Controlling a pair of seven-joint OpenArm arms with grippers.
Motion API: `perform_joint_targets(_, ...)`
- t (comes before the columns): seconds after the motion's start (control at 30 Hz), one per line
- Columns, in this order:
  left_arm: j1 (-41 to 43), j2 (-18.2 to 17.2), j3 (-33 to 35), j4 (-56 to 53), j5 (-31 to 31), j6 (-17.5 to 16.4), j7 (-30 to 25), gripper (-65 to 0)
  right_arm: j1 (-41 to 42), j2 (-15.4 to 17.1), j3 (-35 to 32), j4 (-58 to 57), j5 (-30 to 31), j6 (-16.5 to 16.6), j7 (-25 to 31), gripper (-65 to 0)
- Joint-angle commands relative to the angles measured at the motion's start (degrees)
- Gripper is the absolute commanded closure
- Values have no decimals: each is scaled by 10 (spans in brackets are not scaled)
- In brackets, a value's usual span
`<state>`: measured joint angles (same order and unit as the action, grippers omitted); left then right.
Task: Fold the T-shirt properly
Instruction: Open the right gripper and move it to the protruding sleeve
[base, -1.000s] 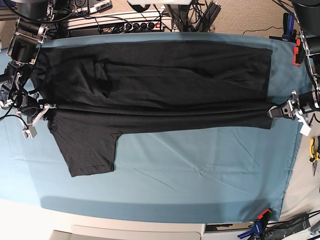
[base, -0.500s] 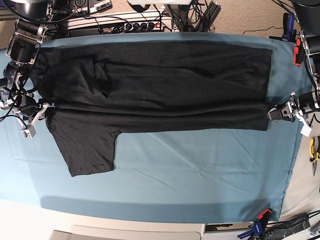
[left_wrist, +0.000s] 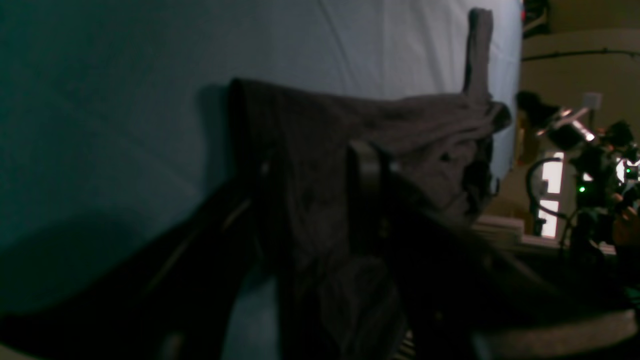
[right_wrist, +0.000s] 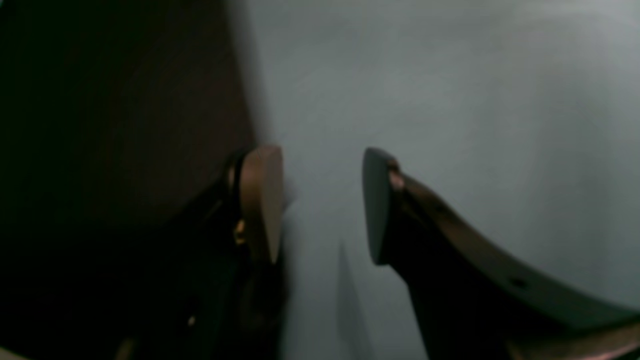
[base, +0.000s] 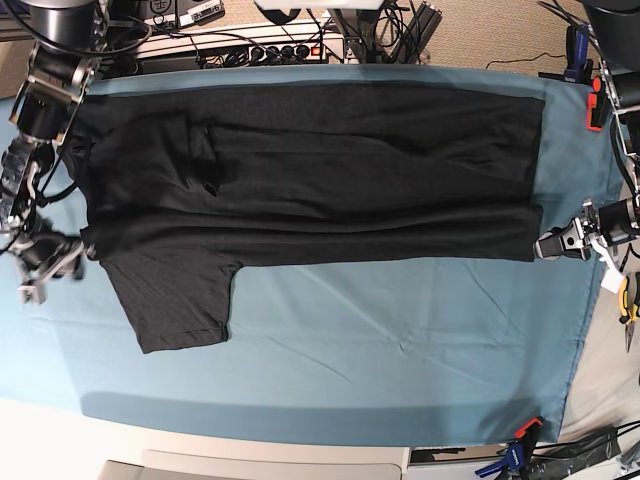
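Observation:
The black T-shirt (base: 320, 170) lies flat along the back half of the teal table cloth (base: 400, 340), doubled lengthwise, with one sleeve (base: 175, 300) sticking out toward the front at the left. At the shirt's left end, my right gripper (base: 58, 262) is just off the fabric. In its own view the right gripper (right_wrist: 320, 200) is open over bare cloth, with the T-shirt (right_wrist: 110, 125) beside its left finger. My left gripper (base: 553, 244) is at the shirt's front right corner. In its wrist view the fingers (left_wrist: 367, 175) stand apart, with slack T-shirt (left_wrist: 310, 150) fabric lying loose between them.
A power strip and cables (base: 250, 45) run along the back edge. Blue and orange clamps (base: 520, 440) pin the cloth at the front right, and a red clamp (base: 596, 100) sits at the back right. Yellow pliers (base: 628, 305) lie off the cloth's right edge.
Both grippers opened and let go of the shirt's raised fold. The fold dropped flat and its edge slid toward the front. The right gripper drew back from the shirt, toward the front left.

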<state>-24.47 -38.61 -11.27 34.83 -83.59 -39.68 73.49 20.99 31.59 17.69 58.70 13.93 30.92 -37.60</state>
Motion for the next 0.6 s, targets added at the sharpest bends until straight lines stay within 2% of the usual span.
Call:
perform_joint_targets(0.0,-13,-15,-2,9,-14,-3,-5,-220,26,14,4,9,0,-12,23,-265)
perform_joint_targets(0.1,-13,-15,-2,9,-14,-3,-7,-220,58,11,4,8,-1,-38,14,-266)
perform_joint_targets(0.23,-13,-14,-2,9,-14,-3,-11,-220,99,-8,4,-15,0,-38,9,-266)
perform_joint_targets(0.37,-13,-12,-2,9,-14,-3,-11,-220,140,-34,4,-94,0,-38,48,-267)
perform_joint_targets(0.47,-13,-12,-2,9,-14,-3,-11,-220,169,-52,4,-163,2,-40,76,-321)
perform_joint_targets(0.57,-13,-12,-2,9,-14,-3,-11,-220,193,-68,4,-221,15,-52,87,-324)
